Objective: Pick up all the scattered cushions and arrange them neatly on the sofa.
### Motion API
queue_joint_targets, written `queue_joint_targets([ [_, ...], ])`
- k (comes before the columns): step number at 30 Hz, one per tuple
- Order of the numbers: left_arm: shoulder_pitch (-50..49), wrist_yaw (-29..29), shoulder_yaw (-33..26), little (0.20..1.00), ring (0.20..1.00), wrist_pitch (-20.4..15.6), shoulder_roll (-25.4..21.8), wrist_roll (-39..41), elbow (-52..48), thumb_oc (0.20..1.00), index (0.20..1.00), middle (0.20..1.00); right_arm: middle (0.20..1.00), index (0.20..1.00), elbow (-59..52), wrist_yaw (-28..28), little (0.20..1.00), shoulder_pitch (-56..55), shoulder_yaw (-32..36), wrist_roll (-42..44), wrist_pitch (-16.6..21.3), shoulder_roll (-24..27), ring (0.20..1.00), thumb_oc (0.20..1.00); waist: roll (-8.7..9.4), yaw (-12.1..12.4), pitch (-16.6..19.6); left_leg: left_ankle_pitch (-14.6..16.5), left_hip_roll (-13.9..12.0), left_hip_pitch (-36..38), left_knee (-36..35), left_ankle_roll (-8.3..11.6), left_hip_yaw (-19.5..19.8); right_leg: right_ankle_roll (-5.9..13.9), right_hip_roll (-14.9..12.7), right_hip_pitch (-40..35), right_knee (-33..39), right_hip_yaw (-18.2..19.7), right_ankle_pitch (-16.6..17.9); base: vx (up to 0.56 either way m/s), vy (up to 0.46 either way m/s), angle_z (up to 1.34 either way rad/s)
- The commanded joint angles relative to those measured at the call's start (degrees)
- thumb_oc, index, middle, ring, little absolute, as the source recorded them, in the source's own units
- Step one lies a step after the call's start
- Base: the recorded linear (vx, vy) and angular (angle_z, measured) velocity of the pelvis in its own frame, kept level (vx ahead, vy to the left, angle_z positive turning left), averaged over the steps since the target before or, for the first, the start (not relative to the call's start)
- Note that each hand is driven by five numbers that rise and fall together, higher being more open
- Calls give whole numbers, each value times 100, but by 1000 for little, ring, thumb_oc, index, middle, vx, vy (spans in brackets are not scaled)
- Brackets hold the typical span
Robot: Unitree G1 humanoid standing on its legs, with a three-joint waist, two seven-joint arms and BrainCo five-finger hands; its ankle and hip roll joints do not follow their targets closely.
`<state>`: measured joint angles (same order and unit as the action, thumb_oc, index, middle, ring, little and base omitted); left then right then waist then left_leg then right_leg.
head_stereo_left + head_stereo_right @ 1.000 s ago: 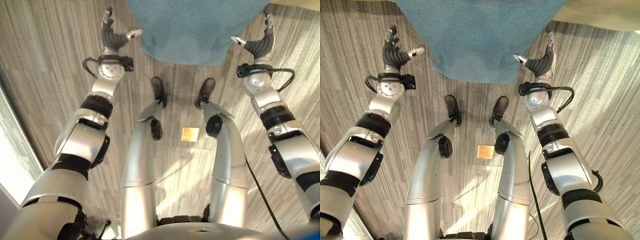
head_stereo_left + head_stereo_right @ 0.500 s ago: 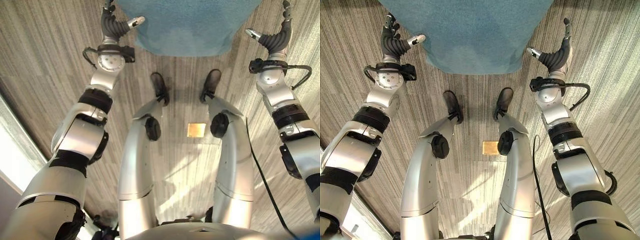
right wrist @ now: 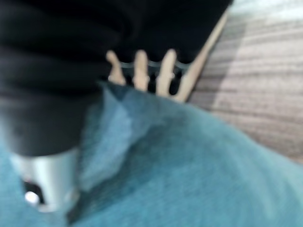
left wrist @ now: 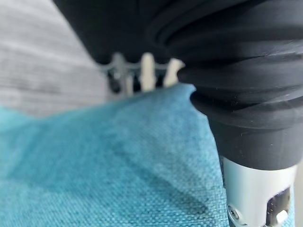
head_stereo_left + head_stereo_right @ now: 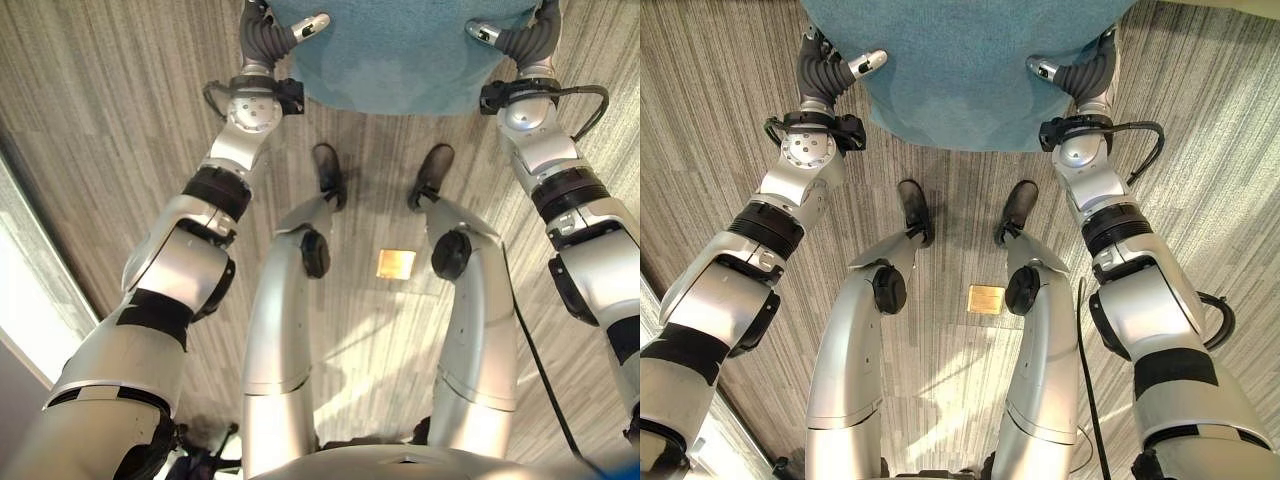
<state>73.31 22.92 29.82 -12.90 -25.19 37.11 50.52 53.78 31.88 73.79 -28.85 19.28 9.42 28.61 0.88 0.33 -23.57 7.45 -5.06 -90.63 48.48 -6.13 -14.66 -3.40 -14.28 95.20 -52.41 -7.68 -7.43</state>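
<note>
Cushion: a large teal cushion (image 5: 960, 70) lies on the beige sofa, jutting out over the striped grey-brown floor (image 5: 720, 110) just ahead of the robot, its near edge facing the camera and its far part cut off by the frame.
Left hand: the left hand (image 5: 825, 70) sits at the cushion's left edge, thumb laid over the top of the fabric; the left wrist view shows its fingers (image 4: 147, 71) reaching past the edge, so whether they clasp the cushion cannot be told.
Right hand: the right hand (image 5: 1080, 75) mirrors it at the cushion's right edge, thumb on the fabric; its fingers (image 3: 140, 71) extend beyond the edge, their grip likewise unclear.
Floor: a small brass-coloured plate (image 5: 986, 298) is set into the boards, lower than the cushion.
</note>
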Motion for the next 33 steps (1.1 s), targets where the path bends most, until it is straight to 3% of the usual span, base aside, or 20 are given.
queue_joint_targets([
  [1, 144, 12, -132, 1000, 1000, -523, 112, -11, -484, 1000, 1000, 1000, 1000, 1000, -451, -351, 1000, 471, -730, -78, 386, -666, 1000, 1000, -316, -59, 301, 196, 161, 68, 101, 362, 991, 662, 191, -525, 355, 282, 228, 0, 0, 0],
  [3, 169, 10, -109, 1000, 1000, -534, 101, -11, -512, 1000, 1000, 1000, 1000, 1000, -508, -363, 1000, 501, -758, -73, 409, -743, 1000, 1000, -317, -59, 316, 194, 161, 68, 104, 363, 987, 663, 200, -525, 355, 282, 238, 0, 0, 0],
  [4, 184, -17, -87, 479, 479, -523, 87, -14, -544, 479, 479, 479, 401, 401, -642, -395, 401, 561, -835, -86, 424, -893, 401, 401, -308, -61, 353, 180, 146, 68, 95, 369, 987, 662, 210, -525, 360, 278, 248, 0, 0, 0],
  [5, 189, -29, -88, 200, 200, -525, 71, -3, -571, 200, 200, 200, 200, 200, -700, -411, 200, 584, -838, -83, 429, -944, 200, 200, -316, -59, 383, 172, 148, 68, 107, 369, 990, 662, 227, -525, 354, 277, 256, 0, 0, 0],
  [15, -131, 12, -371, 200, 200, -619, -171, -11, -1136, 200, 200, 200, 200, 200, -1385, -343, 200, 342, -527, -194, 526, -801, 200, 200, -282, -79, 979, 135, 192, 112, -126, 411, 954, 631, 373, -531, 444, 239, 265, -10, -30, 4],
  [20, -868, -57, -714, 200, 200, -665, -144, -127, -1788, 200, 200, 200, 200, 200, -2073, -386, 200, -428, -128, -329, 568, -640, 200, 200, -270, -179, 1034, 105, 124, 1026, -631, 496, 935, 624, 421, -1470, 917, 56, 292, -55, -60, 3],
  [23, -1687, -135, -974, 200, 200, -700, 148, -509, -2471, 200, 200, 200, 200, 200, -2784, -520, 200, -1448, 321, -610, 661, -614, 200, 200, -281, -280, 1075, 52, 23, 2033, -1228, 632, 1023, 651, 392, -2502, 1507, -130, 360, -30, -99, 6],
  [26, -2078, -192, -1019, 200, 200, -687, 277, -669, -2715, 200, 200, 200, 200, 200, -2978, -595, 200, -1844, 432, -741, 668, -626, 200, 200, -284, -292, 1078, -28, -2, 2493, -1550, 687, 1048, 657, 364, -2963, 1821, -214, 425, -37, -63, 11],
  [33, -3424, -472, -979, 200, 200, -711, 566, -1137, -3334, 200, 200, 200, 200, 200, -3685, -1013, 200, -3296, 589, -892, 819, -815, 200, 200, -182, -296, 1399, -323, -62, 4369, -2808, 896, 1024, 717, 297, -4671, 2852, -512, 538, 24, -72, 9],
])
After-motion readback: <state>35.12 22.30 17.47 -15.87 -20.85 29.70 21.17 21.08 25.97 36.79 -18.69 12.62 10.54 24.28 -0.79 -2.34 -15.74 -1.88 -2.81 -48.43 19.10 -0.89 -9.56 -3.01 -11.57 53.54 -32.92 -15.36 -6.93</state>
